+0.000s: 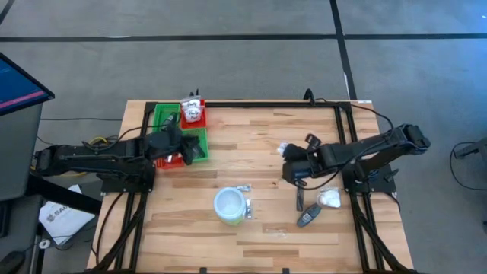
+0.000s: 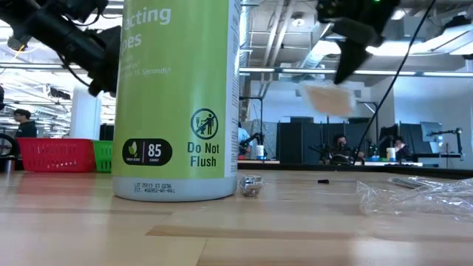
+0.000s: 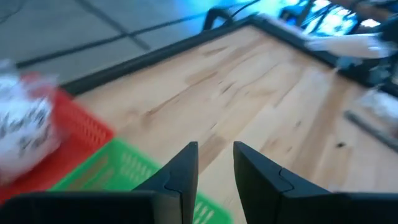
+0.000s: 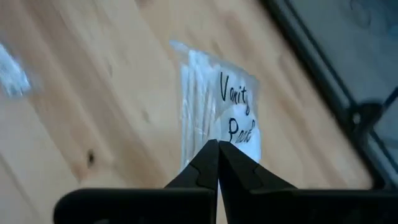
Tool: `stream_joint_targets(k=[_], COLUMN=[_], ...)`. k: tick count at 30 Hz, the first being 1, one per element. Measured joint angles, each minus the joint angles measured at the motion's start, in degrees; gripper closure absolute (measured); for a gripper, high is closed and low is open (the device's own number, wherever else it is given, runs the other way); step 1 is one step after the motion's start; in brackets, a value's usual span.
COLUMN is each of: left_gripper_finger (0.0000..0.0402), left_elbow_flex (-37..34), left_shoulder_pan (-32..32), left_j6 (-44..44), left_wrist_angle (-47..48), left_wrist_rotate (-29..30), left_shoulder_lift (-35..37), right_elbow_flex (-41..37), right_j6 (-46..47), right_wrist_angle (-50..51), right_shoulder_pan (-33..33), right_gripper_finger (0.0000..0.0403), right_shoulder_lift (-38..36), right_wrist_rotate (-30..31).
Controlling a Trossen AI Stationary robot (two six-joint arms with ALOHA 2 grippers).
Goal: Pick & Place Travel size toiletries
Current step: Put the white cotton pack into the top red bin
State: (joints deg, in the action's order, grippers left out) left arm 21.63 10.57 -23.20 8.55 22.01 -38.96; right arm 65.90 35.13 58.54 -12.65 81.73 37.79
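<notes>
Here, crinkly clear vanity sachet [image 4: 214, 106], flat.

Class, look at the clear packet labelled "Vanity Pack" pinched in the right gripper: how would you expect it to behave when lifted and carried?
The Vanity Pack packet is probably floppy: it is thin clear film hanging from the shut right gripper. It likely weighs little, as a pinch at one edge holds it above the table. Glossy film may slip, so the grip could fail.

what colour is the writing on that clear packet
Black handwriting on the clear packet, clearest in the right wrist view.
</notes>
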Motion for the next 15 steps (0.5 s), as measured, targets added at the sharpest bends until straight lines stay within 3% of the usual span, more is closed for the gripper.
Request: stream_joint_targets(k=[8,12,15], left_gripper_finger=[0.0307,0.0307,0.0307], left_elbow_flex=[0.00,0.00,0.00], left_shoulder_pan=[-0.02,-0.02,-0.02], left_j6=[10.98,13.63,14.27], left_wrist_angle=[-9.89,-12.62,-15.00], left_wrist_rotate=[-8.78,-8.99,-8.99], left_shoulder_lift=[-0.09,-0.11,-0.10], right_elbow_flex=[0.36,0.36,0.36], right_j6=[-18.76,-26.75,-32.21], right_wrist_angle=[-20.34,-31.14,-39.89], right_shoulder_pan=[4.23,5.71,6.97], right_gripper_finger=[0.0403,0.0403,0.0403], right_shoulder_lift=[0.00,0.00,0.00], right_wrist_rotate=[-0.10,-1.30,-5.52])
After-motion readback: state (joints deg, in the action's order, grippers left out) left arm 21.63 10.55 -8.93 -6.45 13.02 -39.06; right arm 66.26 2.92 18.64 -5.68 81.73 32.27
